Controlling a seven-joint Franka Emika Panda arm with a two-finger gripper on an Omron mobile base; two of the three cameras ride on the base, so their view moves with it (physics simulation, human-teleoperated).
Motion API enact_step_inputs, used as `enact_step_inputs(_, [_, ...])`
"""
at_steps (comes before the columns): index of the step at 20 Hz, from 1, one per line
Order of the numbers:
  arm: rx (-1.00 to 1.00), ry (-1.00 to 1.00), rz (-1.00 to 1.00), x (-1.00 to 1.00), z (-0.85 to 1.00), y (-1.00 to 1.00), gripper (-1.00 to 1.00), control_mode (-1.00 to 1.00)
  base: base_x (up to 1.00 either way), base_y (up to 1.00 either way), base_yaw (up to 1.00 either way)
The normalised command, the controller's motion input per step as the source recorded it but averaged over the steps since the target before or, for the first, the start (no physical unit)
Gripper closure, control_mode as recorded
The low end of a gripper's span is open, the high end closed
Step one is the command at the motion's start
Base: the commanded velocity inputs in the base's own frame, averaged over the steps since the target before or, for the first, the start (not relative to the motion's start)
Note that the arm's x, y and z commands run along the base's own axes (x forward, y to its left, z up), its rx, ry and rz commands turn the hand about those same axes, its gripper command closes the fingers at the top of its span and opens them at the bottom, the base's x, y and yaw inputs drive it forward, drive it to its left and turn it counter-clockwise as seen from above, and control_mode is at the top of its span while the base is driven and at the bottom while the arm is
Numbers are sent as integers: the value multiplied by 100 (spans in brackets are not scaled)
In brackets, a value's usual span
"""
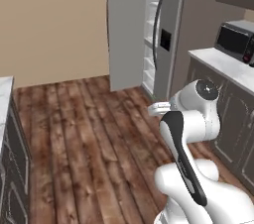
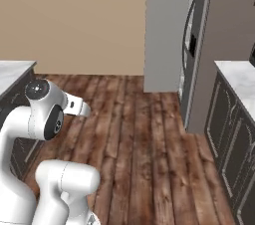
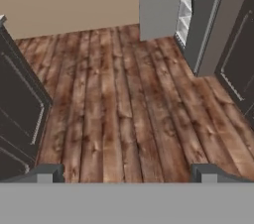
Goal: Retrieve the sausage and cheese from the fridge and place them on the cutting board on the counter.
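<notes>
Claw (image 3: 127,172) spread wide, nothing between its tips, hanging over bare wood floor (image 3: 124,109); arm folded low by the base. Fridge (image 1: 149,29) ahead against the tan wall, one door ajar with white shelves showing; contents too small to tell. Marble counter (image 1: 223,64) right of fridge, microwave (image 1: 235,39) on it.

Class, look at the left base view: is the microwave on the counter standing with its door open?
No. The microwave sits on the white counter with its dark door shut flat against its front.
</notes>
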Motion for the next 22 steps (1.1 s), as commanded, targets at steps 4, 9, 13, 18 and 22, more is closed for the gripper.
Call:
enact_step_inputs(4, [0, 0, 0, 0, 0, 0, -100, 100, 100, 14, -4])
enact_step_inputs(9, [0, 0, 0, 0, 0, 0, -100, 100, 100, 11, -5])
enact_step_inputs(13, [0, 0, 0, 0, 0, 0, -100, 100, 100, 12, -12])
enact_step_inputs(18, [0, 0, 0, 0, 0, 0, -100, 100, 100, 13, -16])
enact_step_inputs(22, [0, 0, 0, 0, 0, 0, -100, 100, 100, 14, -19])
